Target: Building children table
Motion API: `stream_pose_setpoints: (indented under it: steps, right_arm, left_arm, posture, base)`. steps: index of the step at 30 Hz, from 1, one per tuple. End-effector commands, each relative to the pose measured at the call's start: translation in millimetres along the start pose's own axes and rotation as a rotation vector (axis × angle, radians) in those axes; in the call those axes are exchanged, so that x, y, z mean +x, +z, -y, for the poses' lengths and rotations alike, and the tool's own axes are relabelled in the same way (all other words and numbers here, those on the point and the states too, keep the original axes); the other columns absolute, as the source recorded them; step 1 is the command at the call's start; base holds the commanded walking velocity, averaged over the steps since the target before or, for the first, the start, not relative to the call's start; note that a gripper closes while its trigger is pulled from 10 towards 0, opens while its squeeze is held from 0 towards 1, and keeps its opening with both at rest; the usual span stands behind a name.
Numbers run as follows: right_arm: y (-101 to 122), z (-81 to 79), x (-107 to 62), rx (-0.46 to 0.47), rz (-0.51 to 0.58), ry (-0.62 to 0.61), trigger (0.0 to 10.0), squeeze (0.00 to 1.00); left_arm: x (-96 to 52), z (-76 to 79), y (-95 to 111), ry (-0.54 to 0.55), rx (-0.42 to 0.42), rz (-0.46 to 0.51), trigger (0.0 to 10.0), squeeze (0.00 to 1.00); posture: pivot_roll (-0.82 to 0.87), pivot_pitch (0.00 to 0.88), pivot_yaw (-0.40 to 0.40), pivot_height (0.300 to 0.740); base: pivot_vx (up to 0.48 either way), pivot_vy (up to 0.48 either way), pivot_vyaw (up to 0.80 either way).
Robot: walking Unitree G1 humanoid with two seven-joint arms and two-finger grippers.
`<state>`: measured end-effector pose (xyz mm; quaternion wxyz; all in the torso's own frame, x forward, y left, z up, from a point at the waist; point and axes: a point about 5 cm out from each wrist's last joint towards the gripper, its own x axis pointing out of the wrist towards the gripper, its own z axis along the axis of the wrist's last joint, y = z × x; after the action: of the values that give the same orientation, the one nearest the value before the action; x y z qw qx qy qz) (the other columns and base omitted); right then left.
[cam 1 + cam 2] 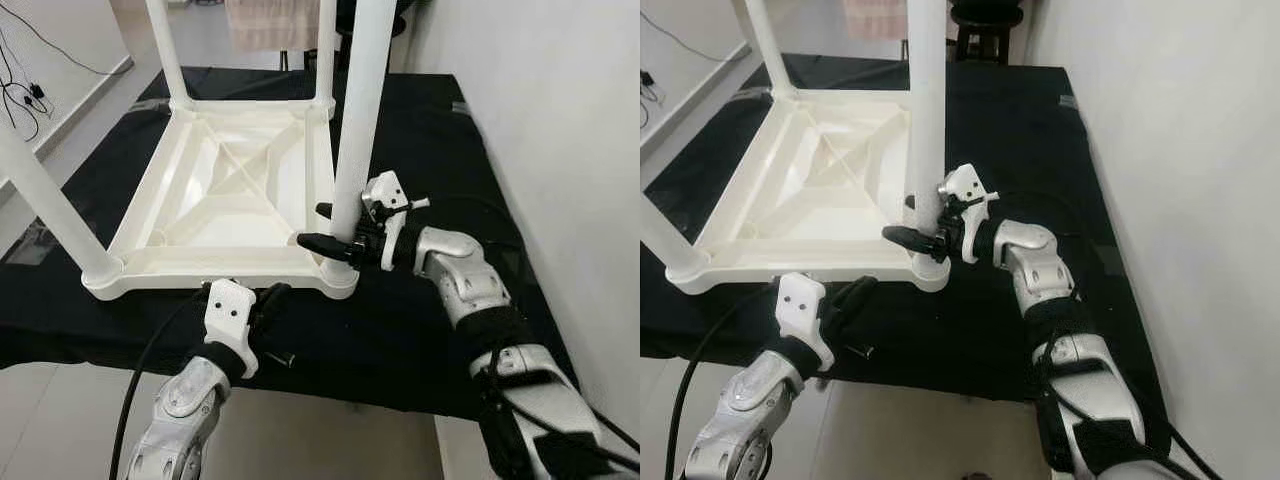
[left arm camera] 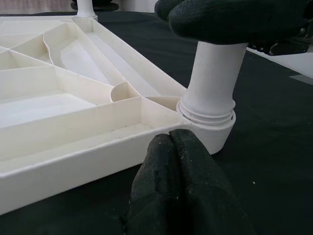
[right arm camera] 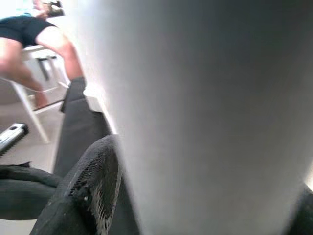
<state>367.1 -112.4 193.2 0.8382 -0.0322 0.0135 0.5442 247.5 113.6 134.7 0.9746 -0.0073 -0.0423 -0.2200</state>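
White table (image 1: 230,200), upside down on black desk (image 1: 440,140). Right hand (image 1: 335,228) clasped near-corner leg (image 1: 358,130); left hand (image 2: 183,186), fingers pressed together (empty), lay just before that corner. Right wrist view caught a seated person (image 3: 34,36).

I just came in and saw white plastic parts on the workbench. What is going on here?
A humanoid robot is assembling a white plastic children's table, which lies upside down on a black cloth-covered bench. Its right gripper clasps the round white leg standing in the near corner socket, low down by the socket. The left gripper, fingers shut, rests on the cloth against the table's near edge. All four legs stand upright in their sockets.
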Motion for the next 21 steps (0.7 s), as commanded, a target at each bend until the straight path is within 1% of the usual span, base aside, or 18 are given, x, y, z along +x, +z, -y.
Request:
stream_pose_setpoints:
  steps: [1,5,9,10,11,12,13,15,16,17,18,20,21]
  right_arm:
    - [-0.7,-3.0,4.1,0.023,0.003,0.051,0.0,0.00]
    - [-5.1,-0.6,0.7,0.021,-0.006,0.035,0.0,0.00]
    - [-10.4,2.2,-6.4,0.005,0.006,-0.032,0.0,0.00]
    - [-10.4,2.2,-6.4,0.005,0.006,-0.032,0.0,0.00]
    - [-11.8,3.4,-8.4,0.007,0.013,-0.070,0.0,0.00]
    - [-15.3,1.6,-12.1,-0.001,0.017,-0.111,0.0,0.00]
    - [-15.3,1.6,-12.1,-0.001,0.017,-0.111,0.0,0.00]
    - [-21.1,-4.0,-17.2,0.002,0.023,-0.165,0.0,0.00]
    - [-26.6,-9.9,-17.5,0.008,0.010,-0.221,0.0,0.00]
    - [-26.6,-9.9,-17.5,0.008,0.010,-0.221,0.0,0.00]
    - [-36.7,-14.8,-14.5,0.046,-0.018,-0.408,0.0,0.00]
    - [-36.7,-14.8,-14.5,0.046,-0.018,-0.408,0.0,0.00]
    - [-51.1,-29.7,-12.0,0.138,-0.039,-0.629,0.0,0.00]
  left_arm:
    - [-1.7,1.1,-4.2,0.001,-0.005,-0.023,10.0,0.00]
    - [-1.8,1.3,-3.9,0.002,-0.007,-0.022,10.0,0.00]
    - [-2.1,1.1,-3.2,0.004,-0.008,-0.020,10.0,0.00]
    - [-2.1,1.1,-3.2,0.004,-0.008,-0.020,10.0,0.00]
    - [-2.2,0.9,-2.9,0.004,-0.008,-0.019,10.0,0.00]
    - [-2.4,0.6,-2.6,0.004,-0.009,-0.019,10.0,0.00]
    - [-2.4,0.6,-2.6,0.004,-0.009,-0.019,10.0,0.00]
    - [-3.0,0.1,-2.5,0.003,-0.009,-0.020,10.0,0.00]
    - [-3.6,-0.3,-2.4,0.002,-0.008,-0.021,10.0,0.00]
    - [-3.6,-0.3,-2.4,0.002,-0.008,-0.021,10.0,0.00]
    - [-4.4,-1.1,-2.3,0.001,-0.006,-0.022,10.0,0.00]
    - [-4.4,-1.1,-2.3,0.001,-0.006,-0.022,10.0,0.00]
    - [-5.1,-2.2,-1.8,0.001,-0.005,-0.023,10.0,0.00]
  posture:
    - [0.10,0.081,-0.040,0.740]
    - [0.09,0.088,-0.040,0.740]
    - [0.08,0.095,-0.038,0.740]
    - [0.08,0.095,-0.038,0.740]
    - [0.08,0.095,-0.038,0.740]
    - [0.08,0.098,-0.032,0.740]
    - [0.08,0.098,-0.032,0.740]
    - [0.07,0.100,-0.028,0.740]
    - [0.08,0.102,-0.030,0.740]
    - [0.08,0.102,-0.030,0.740]
    - [0.07,0.106,-0.027,0.740]
    - [0.07,0.106,-0.027,0.740]
    - [0.06,0.114,-0.022,0.740]
  base:
    - [0.000,0.000,0.00]
    - [0.000,0.000,0.00]
    - [0.000,0.000,0.00]
    - [0.000,0.000,0.00]
    - [0.000,0.000,0.00]
    - [0.000,0.000,0.00]
    - [0.000,0.000,0.00]
    - [0.000,0.000,0.00]
    - [0.000,0.000,0.00]
    - [0.000,0.000,0.00]
    - [0.000,0.000,0.00]
    - [0.000,0.000,0.00]
    - [0.000,0.000,0.00]
